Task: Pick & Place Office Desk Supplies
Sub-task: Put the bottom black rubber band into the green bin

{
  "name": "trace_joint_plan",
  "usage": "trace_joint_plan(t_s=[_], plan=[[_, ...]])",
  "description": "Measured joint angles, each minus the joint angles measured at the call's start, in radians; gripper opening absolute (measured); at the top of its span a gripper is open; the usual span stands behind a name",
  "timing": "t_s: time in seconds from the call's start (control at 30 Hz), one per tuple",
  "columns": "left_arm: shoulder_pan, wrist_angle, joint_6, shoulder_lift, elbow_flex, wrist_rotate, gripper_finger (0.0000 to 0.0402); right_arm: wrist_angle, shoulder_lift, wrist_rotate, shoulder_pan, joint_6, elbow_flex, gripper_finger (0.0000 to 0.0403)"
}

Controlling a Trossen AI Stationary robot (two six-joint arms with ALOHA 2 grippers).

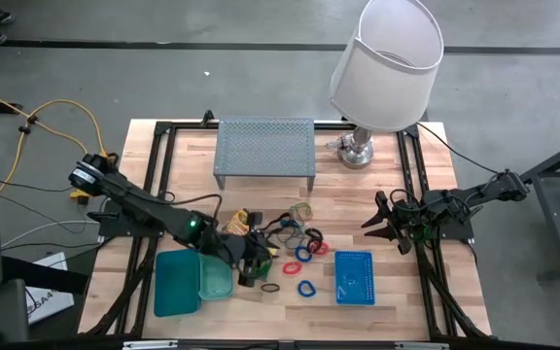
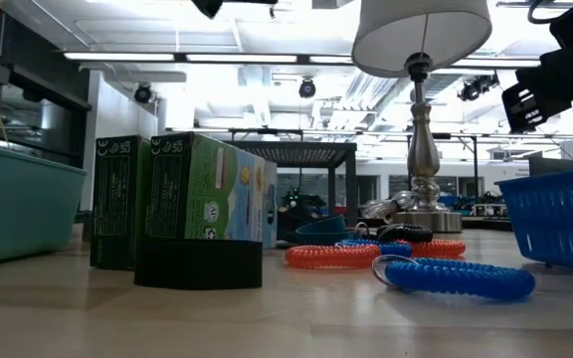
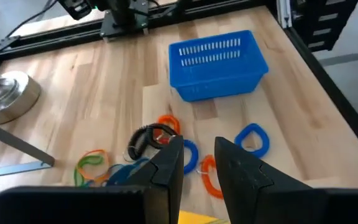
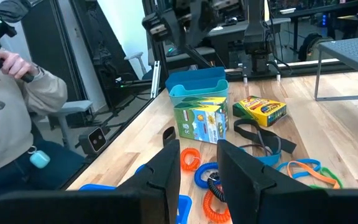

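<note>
My left gripper (image 1: 250,262) hangs over the table's middle, above the green boxes (image 4: 201,121), which stand upright beside the teal trays (image 1: 178,282). Its fingers (image 3: 197,168) are a little apart, with nothing between them. Red, blue and orange coil bands (image 3: 166,127) and flat band loops (image 4: 303,168) lie on the wood between the boxes and the blue mesh basket (image 1: 355,277). A yellow crayon box (image 4: 261,111) lies flat farther back. My right gripper (image 1: 377,224) waits open at the table's right side, holding nothing (image 4: 197,168).
A grey perforated riser (image 1: 265,151) stands at the far middle and a white-shaded lamp (image 1: 387,63) at the far right. A black frame (image 1: 154,156) rims the table. A person (image 4: 11,93) sits beyond the table's near side. Bare wood lies between the riser and the supplies.
</note>
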Motion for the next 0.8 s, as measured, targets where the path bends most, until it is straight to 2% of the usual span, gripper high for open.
trace_joint_plan(t_s=[0.2,0.33,0.63,0.8], plan=[[-0.060,-0.101,-0.040,0.028,0.084,-0.088,0.0085,0.001,0.000,0.000,0.000,0.000,0.000,0.0094],[-0.087,-0.186,-0.111,0.098,0.156,-0.086,0.0085,0.001,0.000,0.000,0.000,0.000,0.000,0.0094],[-0.143,-0.224,-0.212,0.252,0.261,-0.077,0.0085,0.001,0.000,0.000,0.000,0.000,0.000,0.0094],[-0.168,-0.356,-0.302,0.343,0.386,-0.083,0.0085,0.001,0.000,0.000,0.000,0.000,0.000,0.0094]])
